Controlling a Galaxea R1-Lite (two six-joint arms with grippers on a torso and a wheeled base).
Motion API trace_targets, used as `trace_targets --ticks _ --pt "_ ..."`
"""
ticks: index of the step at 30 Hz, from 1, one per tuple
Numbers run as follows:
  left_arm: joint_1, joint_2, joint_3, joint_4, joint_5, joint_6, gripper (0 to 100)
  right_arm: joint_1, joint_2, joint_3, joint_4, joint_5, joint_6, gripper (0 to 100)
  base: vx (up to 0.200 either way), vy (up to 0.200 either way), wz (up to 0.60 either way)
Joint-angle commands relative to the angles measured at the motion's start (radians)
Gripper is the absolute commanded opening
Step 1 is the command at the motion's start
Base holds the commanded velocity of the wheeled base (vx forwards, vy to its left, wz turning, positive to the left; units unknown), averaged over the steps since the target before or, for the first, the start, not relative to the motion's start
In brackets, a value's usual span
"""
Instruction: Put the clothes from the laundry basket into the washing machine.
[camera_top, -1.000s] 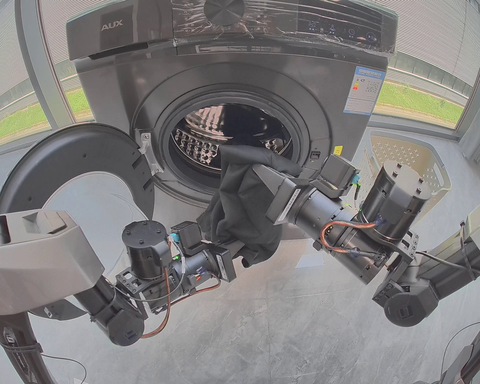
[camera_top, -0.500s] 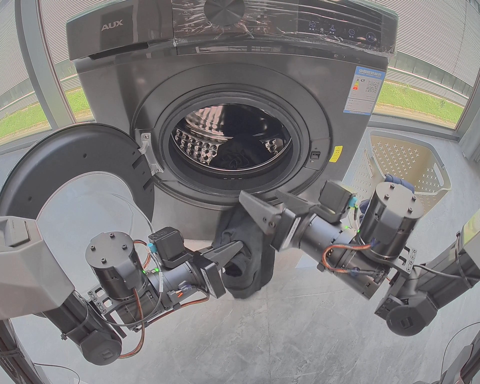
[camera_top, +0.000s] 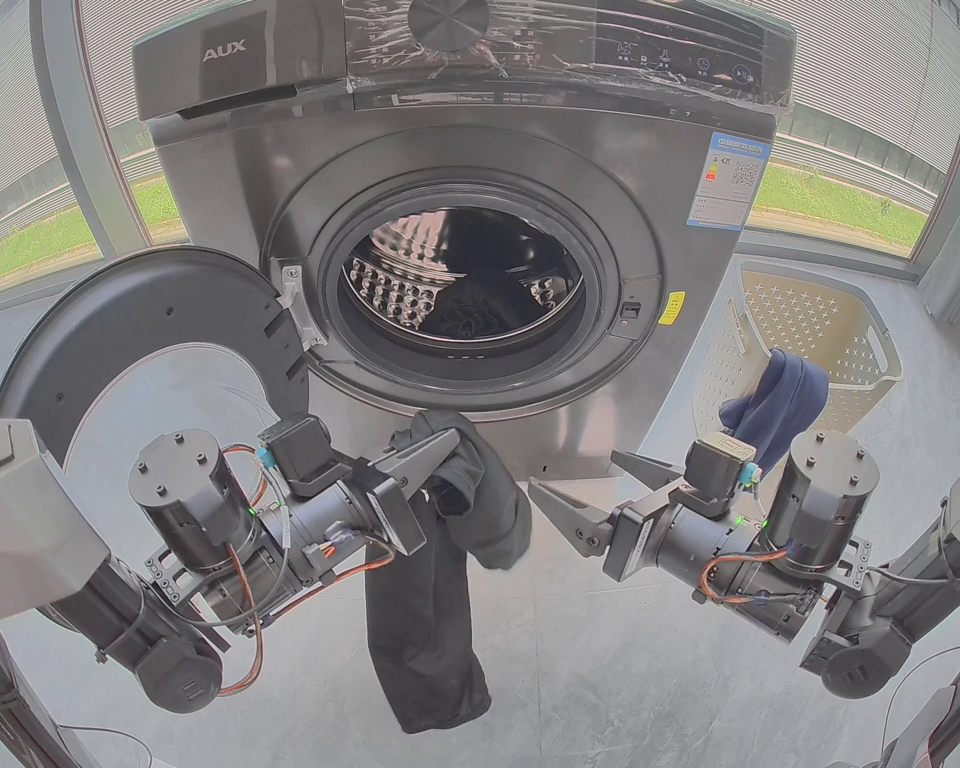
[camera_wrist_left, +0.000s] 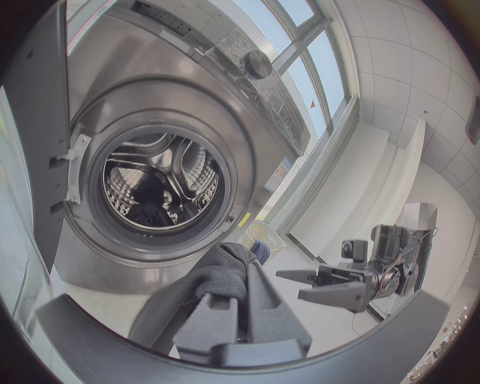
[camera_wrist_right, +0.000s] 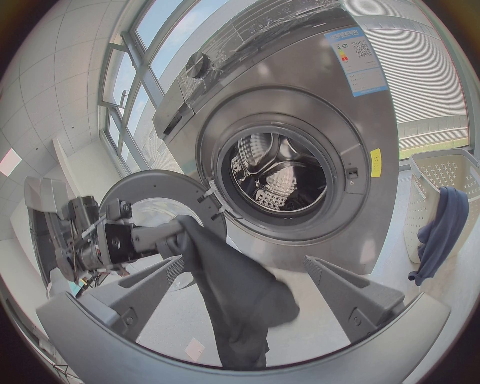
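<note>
A black garment (camera_top: 425, 620) hangs from my left gripper (camera_top: 445, 447), which is shut on its upper end just below the washing machine's open drum (camera_top: 462, 272). In the left wrist view the same gripper (camera_wrist_left: 240, 295) pinches the dark cloth (camera_wrist_left: 210, 277). My right gripper (camera_top: 572, 472) stands open to the right of the garment, holding nothing; between its fingers the right wrist view shows the hanging garment (camera_wrist_right: 235, 295). Dark clothes (camera_top: 480, 305) lie inside the drum. A blue garment (camera_top: 782, 400) drapes over the rim of the laundry basket (camera_top: 870, 340).
The round machine door (camera_top: 150, 330) stands swung open on the left, behind my left arm. The basket sits on the floor right of the machine, by the window. Bare grey floor (camera_top: 620, 680) lies in front of the machine.
My right gripper let go of the black garment and drew back down and right. The garment dropped from the drum mouth and now hangs long from the left gripper.
</note>
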Motion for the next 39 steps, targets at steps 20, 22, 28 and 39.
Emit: trace_targets --ticks 20,22,28,39 --pt "-0.014 -0.016 -0.132 0.002 0.053 0.019 0 0.039 0.222 0.028 -0.152 -0.009 -0.047 100 0.000 0.000 0.00" --pt "-0.014 -0.015 -0.135 0.002 0.059 0.019 0 0.042 0.220 0.026 -0.152 -0.009 -0.048 100 0.000 0.000 0.00" --pt "-0.013 -0.005 -0.137 0.002 0.060 0.019 0 0.047 0.214 0.019 -0.155 -0.009 -0.048 100 0.000 0.000 0.00" --pt "-0.016 -0.009 -0.137 0.002 0.062 0.026 0 0.045 0.303 -0.139 -0.153 -0.006 -0.062 100 0.000 0.000 0.00"
